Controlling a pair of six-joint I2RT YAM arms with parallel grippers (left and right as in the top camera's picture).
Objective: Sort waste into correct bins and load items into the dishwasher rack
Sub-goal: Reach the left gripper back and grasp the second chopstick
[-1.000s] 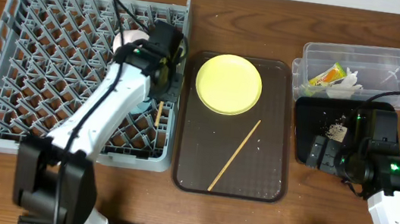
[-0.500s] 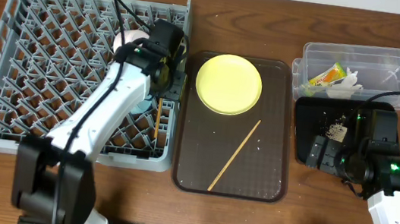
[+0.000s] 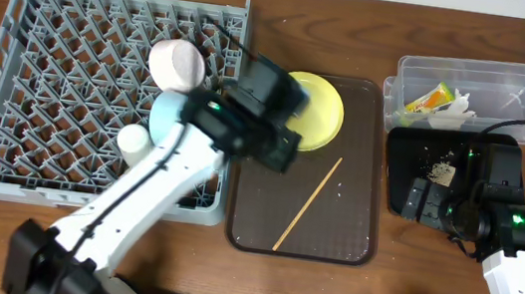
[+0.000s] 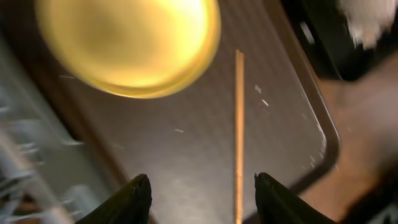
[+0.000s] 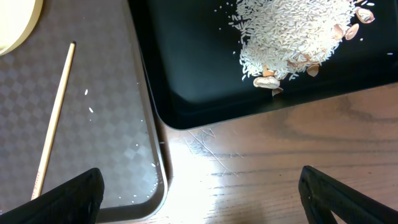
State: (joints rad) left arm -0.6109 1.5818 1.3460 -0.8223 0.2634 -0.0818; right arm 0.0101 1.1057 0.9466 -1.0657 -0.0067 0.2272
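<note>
My left gripper (image 3: 278,147) hangs open and empty over the brown tray, its arm covering the left part of the yellow-green plate (image 3: 319,109). In the left wrist view one wooden chopstick (image 4: 239,124) lies on the tray below the open gripper (image 4: 202,199), close to the right finger (image 4: 268,198); the plate (image 4: 127,43) is beyond. The grey dishwasher rack (image 3: 58,92) holds a white bowl (image 3: 178,61), a light blue bowl (image 3: 167,110) and a small white cup (image 3: 135,139). The clear tub (image 3: 511,87) holds the wrapper (image 3: 429,97) and tissue (image 3: 460,109). Crumbs (image 5: 298,37) lie in the black tray (image 3: 413,145). My right gripper (image 5: 202,199) is wide open over bare wood.
The dark brown serving tray (image 3: 343,227) lies between the rack and the bins, with small white specks on it. Its right rim (image 5: 152,143) runs close beside the black tray's corner (image 5: 186,93). Bare wooden table (image 5: 267,162) shows under the right gripper.
My left arm has swung right from the rack's right edge to over the brown tray, and its jaws have opened. The bowls and cup are now uncovered. The right arm has not moved.
</note>
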